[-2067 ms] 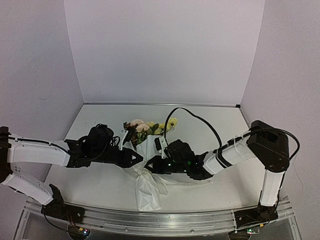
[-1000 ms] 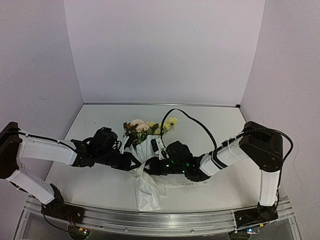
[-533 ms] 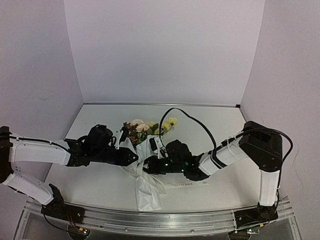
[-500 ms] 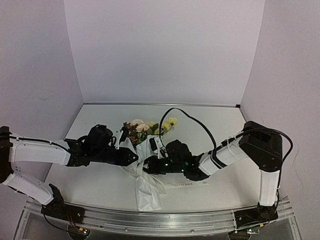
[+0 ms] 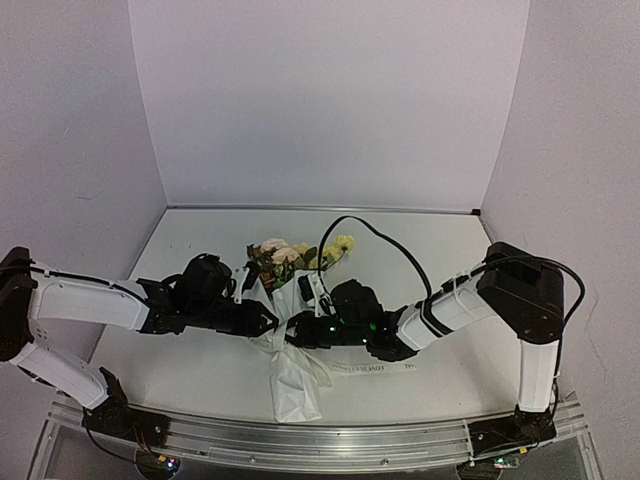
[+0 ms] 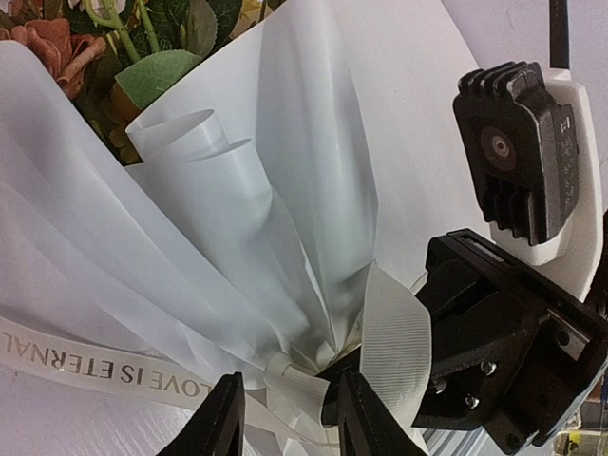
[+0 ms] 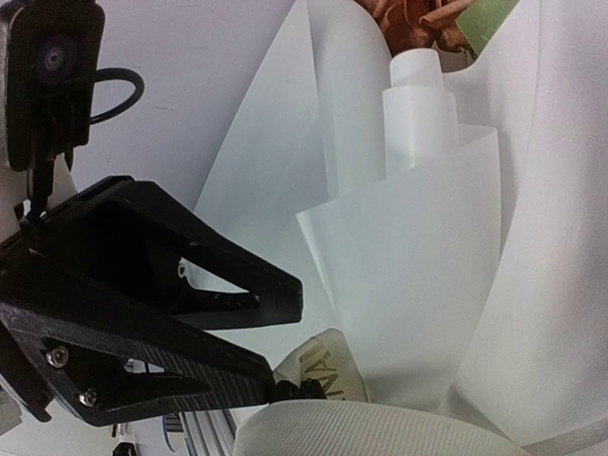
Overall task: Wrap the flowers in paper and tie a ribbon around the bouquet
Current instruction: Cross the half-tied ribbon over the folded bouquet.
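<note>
Between the left gripper's [image 6: 290, 418] spread fingers [image 6: 226, 423] sits the knot of the ribbon [image 6: 114, 366], cinching the paper [image 6: 285, 190]. Opposite, the right gripper [image 5: 294, 328] is pressed shut beside a ribbon loop; whether it pinches that, I cannot tell. The bouquet [image 5: 292, 300] lies on the table [image 5: 450, 260], long axis near-to-far, flowers [image 5: 290, 253] pointing at the back wall.

walls: plain pale lilac-white wall panels [image 5: 330, 100] at back, left, right | surface: flat white worktop [image 5: 455, 250], evenly lit | near edge: grey aluminium rail [image 5: 380, 442]
</note>
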Motion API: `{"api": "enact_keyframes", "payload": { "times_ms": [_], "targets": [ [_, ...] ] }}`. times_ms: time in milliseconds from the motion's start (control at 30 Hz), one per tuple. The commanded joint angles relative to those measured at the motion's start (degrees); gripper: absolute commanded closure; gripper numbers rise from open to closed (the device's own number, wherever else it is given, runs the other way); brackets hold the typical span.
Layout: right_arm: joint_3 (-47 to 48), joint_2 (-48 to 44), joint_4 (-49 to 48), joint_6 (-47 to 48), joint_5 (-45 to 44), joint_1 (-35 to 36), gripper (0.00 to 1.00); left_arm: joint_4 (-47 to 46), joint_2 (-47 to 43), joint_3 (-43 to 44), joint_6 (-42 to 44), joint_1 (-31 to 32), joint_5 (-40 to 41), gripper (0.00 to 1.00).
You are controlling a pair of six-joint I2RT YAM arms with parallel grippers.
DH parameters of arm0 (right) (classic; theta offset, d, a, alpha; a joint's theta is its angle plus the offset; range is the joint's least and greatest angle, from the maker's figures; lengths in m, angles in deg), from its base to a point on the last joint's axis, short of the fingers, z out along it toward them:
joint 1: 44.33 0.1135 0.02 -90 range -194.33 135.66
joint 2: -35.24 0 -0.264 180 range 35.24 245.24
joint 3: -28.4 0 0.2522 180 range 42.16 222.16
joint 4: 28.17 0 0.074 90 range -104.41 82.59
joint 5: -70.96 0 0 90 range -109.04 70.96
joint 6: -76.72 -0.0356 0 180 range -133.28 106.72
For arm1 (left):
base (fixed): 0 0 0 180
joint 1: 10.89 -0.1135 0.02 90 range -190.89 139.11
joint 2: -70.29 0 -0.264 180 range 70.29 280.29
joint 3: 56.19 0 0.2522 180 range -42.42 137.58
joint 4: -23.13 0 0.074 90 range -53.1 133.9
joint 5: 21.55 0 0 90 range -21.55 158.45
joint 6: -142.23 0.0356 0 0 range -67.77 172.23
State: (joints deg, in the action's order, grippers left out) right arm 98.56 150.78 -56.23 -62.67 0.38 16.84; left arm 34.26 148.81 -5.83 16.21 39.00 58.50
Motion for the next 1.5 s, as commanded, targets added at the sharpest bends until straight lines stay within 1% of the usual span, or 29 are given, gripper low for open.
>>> {"api": "enact_keyframes", "payload": {
  "times_ms": [0, 233, 467, 733, 867, 1133, 1367, 1467],
  "targets": [
    [2.0, 0.9, -2.2, -0.1, 0.3, 0.3, 1.00, -2.6, 0.9, -0.3, -1.1, -0.3, -2.6, 0.62],
    [1.9, 0.9, -2.2, -0.1, 0.2, 0.3, 1.00, -3.7, 2.4, -0.1, -3.0, -0.7, -4.0, 0.59],
    [1.6, 0.6, -2.3, 0.0, 0.1, 0.3, 1.00, -5.2, 4.1, -1.1, -5.8, -1.0, -4.7, 0.66],
    [1.2, 0.0, -2.2, 0.3, -0.3, 0.3, 1.00, -7.2, 5.3, -2.9, -10.4, -2.6, -5.2, 0.66],
    [1.4, 0.2, -2.3, 0.2, -0.2, 0.3, 1.00, -7.1, 5.5, -2.8, -10.7, -2.6, -5.6, 0.67],
    [1.6, 0.2, -2.0, 0.1, -0.2, 0.3, 1.00, -6.8, 6.0, -1.7, -10.6, -2.6, -6.1, 0.78],
    [1.7, -0.8, 0.5, 0.7, -0.4, 0.4, 1.00, -6.1, 4.8, -0.8, -9.3, -2.6, -6.1, 0.99],
    [1.5, -2.1, 2.3, 1.2, -0.8, 0.3, 1.00, -5.8, 3.6, -0.8, -8.6, -2.6, -4.8, 1.00]
  ]
}}
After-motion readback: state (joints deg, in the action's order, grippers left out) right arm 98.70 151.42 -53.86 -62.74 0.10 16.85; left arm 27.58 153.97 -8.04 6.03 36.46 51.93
